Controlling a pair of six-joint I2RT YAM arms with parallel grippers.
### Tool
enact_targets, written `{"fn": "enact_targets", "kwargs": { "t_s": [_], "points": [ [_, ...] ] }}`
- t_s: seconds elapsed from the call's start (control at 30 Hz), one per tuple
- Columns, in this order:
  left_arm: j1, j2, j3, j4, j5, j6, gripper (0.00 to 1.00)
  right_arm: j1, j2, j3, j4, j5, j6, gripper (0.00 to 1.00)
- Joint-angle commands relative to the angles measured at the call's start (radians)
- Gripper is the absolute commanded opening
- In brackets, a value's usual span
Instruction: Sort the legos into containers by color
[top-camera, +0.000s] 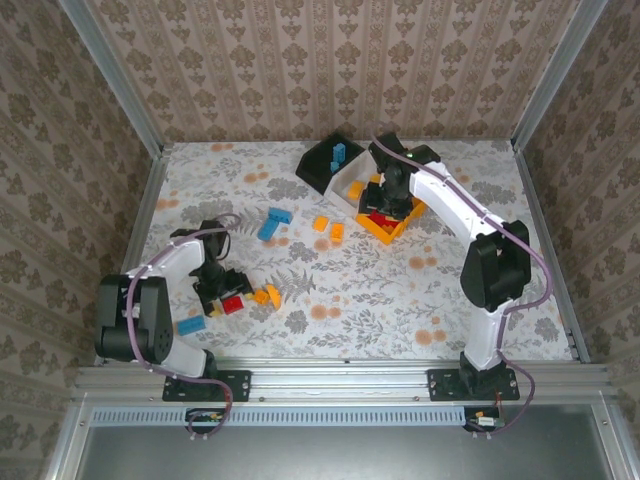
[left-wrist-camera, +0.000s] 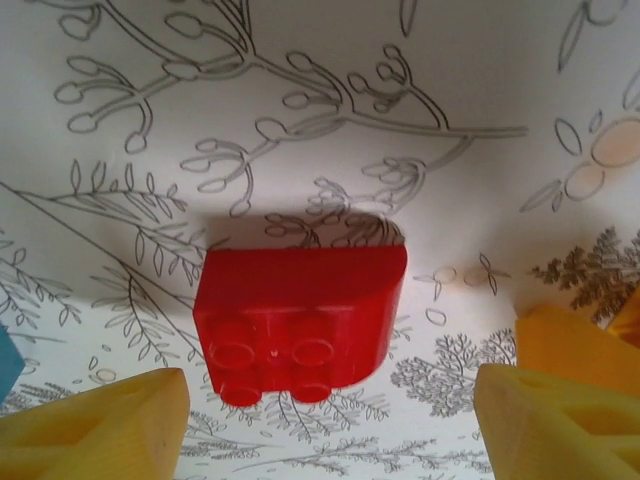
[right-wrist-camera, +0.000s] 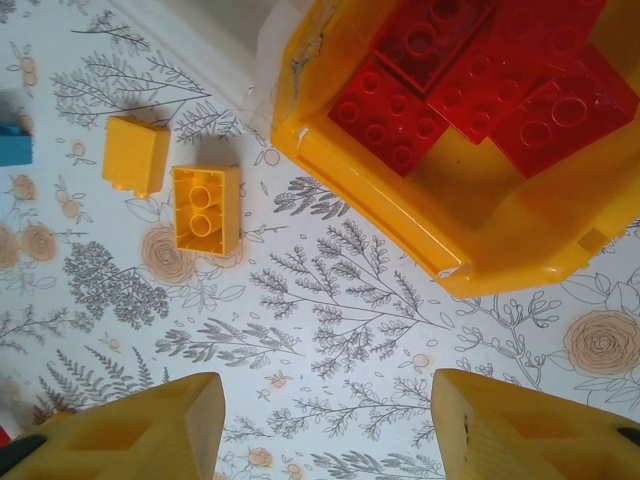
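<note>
A: Left pincer (left-wrist-camera: 322, 425) wide, empty. Red brick (left-wrist-camera: 300, 320) lies on the counter (left-wrist-camera: 330, 120) between the tips. Close now and it grabs the brick.
B: One worry: a yellow brick (left-wrist-camera: 565, 345) sits hard by one finger (left-wrist-camera: 550, 420). Going down, that finger could land on it or shove it and skew the grab.
A: Right pincer (right-wrist-camera: 320, 420) also wide, nothing in it, over bare counter just beside the orange bin (right-wrist-camera: 390, 205).
B: That bin holds red bricks (right-wrist-camera: 470, 80). Two loose yellows (right-wrist-camera: 205, 210) lie near it. Risk: they get dropped in with the reds because the bin colour matches.
A: And a low sweep could clip the bin wall and shift it.
</note>
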Motion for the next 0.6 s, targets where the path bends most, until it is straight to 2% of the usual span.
{"fn": "enact_targets", "kwargs": {
  "t_s": [0.0, 0.4, 0.57],
  "points": [
    [0.014, 0.018, -0.020, 0.041, -0.002, -0.020, 0.74, 0.001, -0.047, -0.029, 0.008, -0.010, 0.010, 0.57],
    [0.020, 0.080, -0.065, 0.111, 0.001, -0.014, 0.60, 0.001, -0.082, -0.058, 0.012, 0.002, 0.022, 0.57],
    [0.019, 0.078, -0.062, 0.113, 0.006, -0.004, 0.47, 0.002, -0.094, -0.082, 0.026, -0.003, 0.034, 0.56]
  ]
}}
